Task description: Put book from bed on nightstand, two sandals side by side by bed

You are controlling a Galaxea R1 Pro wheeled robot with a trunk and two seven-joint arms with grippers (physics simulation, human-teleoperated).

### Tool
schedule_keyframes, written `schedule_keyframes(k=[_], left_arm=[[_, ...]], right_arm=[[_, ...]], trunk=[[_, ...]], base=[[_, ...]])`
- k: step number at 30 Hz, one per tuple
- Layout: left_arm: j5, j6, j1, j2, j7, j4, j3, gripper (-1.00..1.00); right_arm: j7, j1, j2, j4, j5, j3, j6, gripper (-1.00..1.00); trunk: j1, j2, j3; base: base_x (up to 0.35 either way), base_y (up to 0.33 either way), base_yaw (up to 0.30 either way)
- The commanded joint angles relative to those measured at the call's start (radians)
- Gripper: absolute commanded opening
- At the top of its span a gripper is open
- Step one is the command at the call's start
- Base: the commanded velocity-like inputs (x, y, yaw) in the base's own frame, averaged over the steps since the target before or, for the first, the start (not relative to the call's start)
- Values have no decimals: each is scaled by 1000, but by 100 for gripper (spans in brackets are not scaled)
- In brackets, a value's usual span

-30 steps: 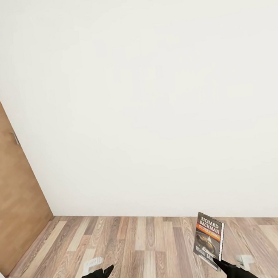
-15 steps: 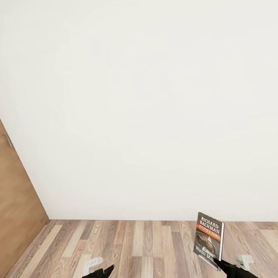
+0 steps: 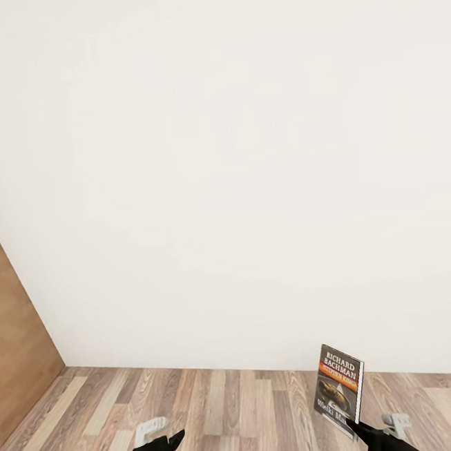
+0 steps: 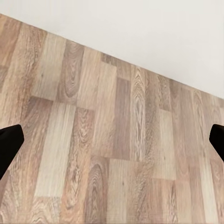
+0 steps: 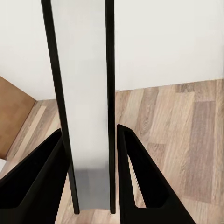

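One paperback book (image 3: 340, 388) stands upright in the right gripper (image 3: 356, 425), pinched by its lower edge, cover with white "Richard Bachman" lettering and orange band facing the head camera; the right wrist view shows its page edge (image 5: 86, 107) squeezed between both black fingers (image 5: 140, 186). At the near left, the left gripper (image 3: 168, 441) hangs empty over the wood-plank floor (image 3: 239, 418), fingertips (image 4: 9, 144) spread wide apart. Beyond rises a white wall (image 3: 247, 167), with a brown wooden door (image 3: 12, 345) at far left
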Motion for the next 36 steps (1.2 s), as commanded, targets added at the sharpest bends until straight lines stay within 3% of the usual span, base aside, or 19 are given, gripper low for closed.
schedule_keyframes(k=[1,10,15,21,24,26,31,36], left_arm=[[0,-3,-1,0,-3,2,2,100],[0,-25,-1,-7,-3,33,2,100],[0,-31,0,-7,-1,112,1,100],[-13,-43,52,-7,75,133,1,100],[-35,-49,62,-9,112,134,-1,100],[-83,-51,66,-12,131,135,-3,100],[-141,-54,69,-13,141,135,-4,100],[-148,-63,69,-13,142,135,-3,100]], right_arm=[[5,-2,0,4,-9,8,-6,-100],[5,1,1,33,-10,8,-6,-100],[7,3,2,39,-11,8,-5,-100],[7,4,2,40,-11,8,-5,-100],[6,4,1,40,-12,8,-5,-100],[6,4,1,39,-13,8,-5,-100],[6,4,0,39,-13,8,-6,-100],[6,4,0,38,-13,8,-5,-100]], trunk=[[0,-1,-2],[0,-1,-2],[0,-1,-2],[0,-1,-2],[0,-1,-2],[0,-1,-2],[0,-1,-2],[0,-1,-2]], base=[[85,-71,0],[14,-12,0],[0,0,0],[0,0,0],[0,0,0],[0,0,0],[0,0,0],[0,0,-86]])
